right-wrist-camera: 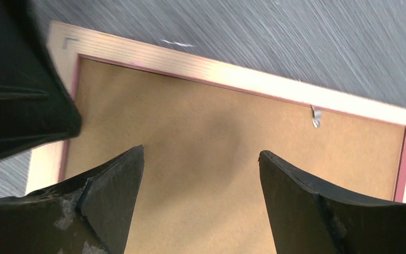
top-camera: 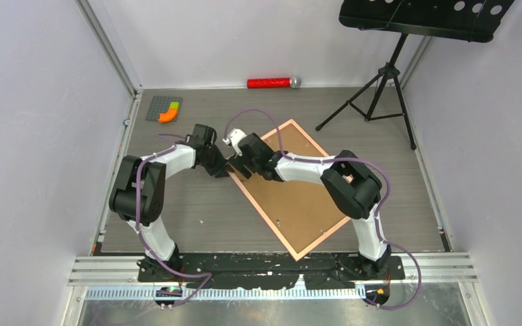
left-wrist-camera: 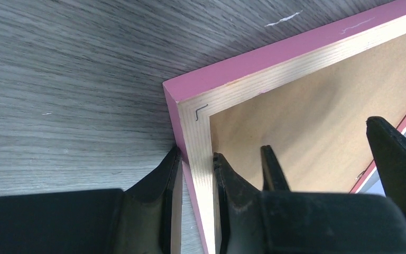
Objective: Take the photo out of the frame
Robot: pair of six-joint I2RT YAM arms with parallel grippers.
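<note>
Left wrist view: my left pincer is pinched on the frame, one finger either side of its rim near a corner. My right pincer gapes wide over the backing board, holding nothing. That frame lies back-up and skewed, right of centre on the worktop.

Left arm and right arm bent at raised elbows, forearms converging on frame left corner; left tool clamps rim beside that corner, one finger each side; right tool over frame back, jaws wide apart.
</note>
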